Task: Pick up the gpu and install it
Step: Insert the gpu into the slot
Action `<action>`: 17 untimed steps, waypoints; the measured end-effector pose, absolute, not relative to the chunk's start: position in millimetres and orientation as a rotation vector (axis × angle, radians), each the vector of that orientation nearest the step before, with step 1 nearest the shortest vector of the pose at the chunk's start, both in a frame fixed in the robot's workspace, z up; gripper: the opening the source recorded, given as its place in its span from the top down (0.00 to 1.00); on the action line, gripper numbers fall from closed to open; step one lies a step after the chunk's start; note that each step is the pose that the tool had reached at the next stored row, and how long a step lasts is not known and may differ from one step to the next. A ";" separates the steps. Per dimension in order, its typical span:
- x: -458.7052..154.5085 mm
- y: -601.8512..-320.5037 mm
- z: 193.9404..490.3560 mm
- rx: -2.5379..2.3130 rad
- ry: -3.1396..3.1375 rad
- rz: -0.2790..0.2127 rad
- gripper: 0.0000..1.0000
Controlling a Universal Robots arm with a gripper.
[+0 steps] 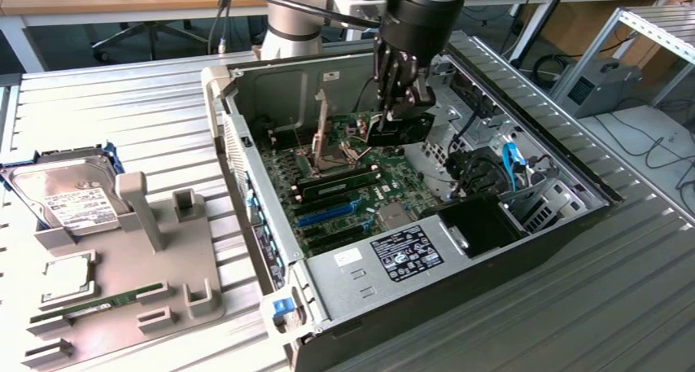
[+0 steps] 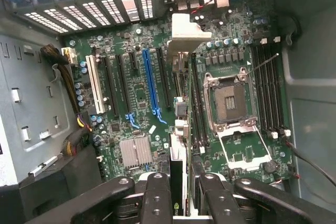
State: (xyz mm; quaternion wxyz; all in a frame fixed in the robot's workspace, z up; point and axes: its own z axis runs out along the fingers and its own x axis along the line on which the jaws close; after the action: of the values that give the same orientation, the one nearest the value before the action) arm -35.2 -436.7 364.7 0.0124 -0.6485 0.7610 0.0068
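Black gripper [image 2: 178, 195] links fill the near edge of the wrist view, with the card [image 2: 178, 145] pinched edge-on between the two inner fingers [image 2: 157, 198]. The jaws stand part-way closed, pressed on the card's two faces, so the gripper holds the card and touches nothing else.

In the exterior view the gripper [image 1: 393, 115] hangs inside the open computer case [image 1: 272, 299], above the motherboard [image 1: 369, 189], and the card [image 1: 389, 132] hangs upright from it as a dark slab. The card sits clear of the motherboard, with air beneath its lower edge. Its silver bracket [image 2: 185, 32] points toward the case's rear wall with the slot covers [image 2: 79, 17].

Relative to the motherboard, room is tight. The case's metal side wall [image 2: 31, 119] rises along one edge, beside a bundle of cables [image 2: 71, 72]. The grey wall past the memory slots [image 2: 268, 87] closes the opposite edge. Over the motherboard itself the space is open. The blue slot [image 2: 151, 85] and the black slots beside it lie bare, and the card hovers between that slot group and the empty processor socket [image 2: 231, 100]. The small silver heatsink [image 2: 135, 151] sits on the motherboard just beside the gripper's fingers.

Outside the case, a hard drive [image 1: 65, 197] and a grey holder [image 1: 125, 291] rest on the ribbed metal table [image 1: 130, 111], well apart from the motherboard.
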 end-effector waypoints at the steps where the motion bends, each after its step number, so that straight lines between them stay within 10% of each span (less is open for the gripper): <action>1: -35.2 -436.7 364.6 -2.026 2.368 0.021 0.74; 17: -35.2 -436.7 364.5 -2.075 2.325 0.022 0.74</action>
State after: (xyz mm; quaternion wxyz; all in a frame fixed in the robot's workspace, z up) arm -35.2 -436.7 364.5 0.0123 -0.6658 0.7460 0.0071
